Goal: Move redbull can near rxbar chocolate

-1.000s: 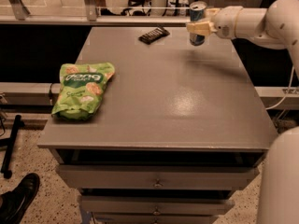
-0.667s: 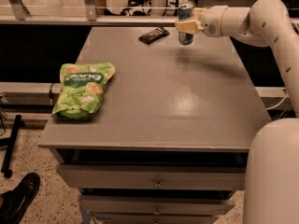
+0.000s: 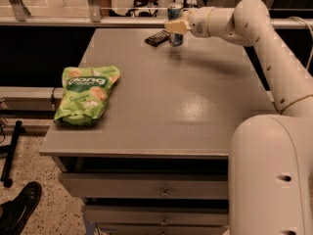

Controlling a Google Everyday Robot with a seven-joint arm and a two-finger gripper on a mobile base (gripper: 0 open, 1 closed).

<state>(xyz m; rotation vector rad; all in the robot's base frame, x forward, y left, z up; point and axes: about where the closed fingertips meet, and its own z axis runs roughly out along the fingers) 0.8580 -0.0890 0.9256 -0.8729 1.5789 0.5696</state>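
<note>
The redbull can, slim, blue and silver, is upright in the air above the far edge of the grey table, held in my gripper. The gripper's pale fingers are closed around the can's middle. The rxbar chocolate, a small flat dark bar, lies on the table just left of the can, a short gap away. My white arm reaches in from the right across the table's far side.
A large green snack bag lies near the table's left edge. Drawers sit under the table front. A railing runs behind the table. A dark shoe is on the floor at lower left.
My gripper has carried the can leftward along the table's far edge, from well right of the dark bar to just beside it.
</note>
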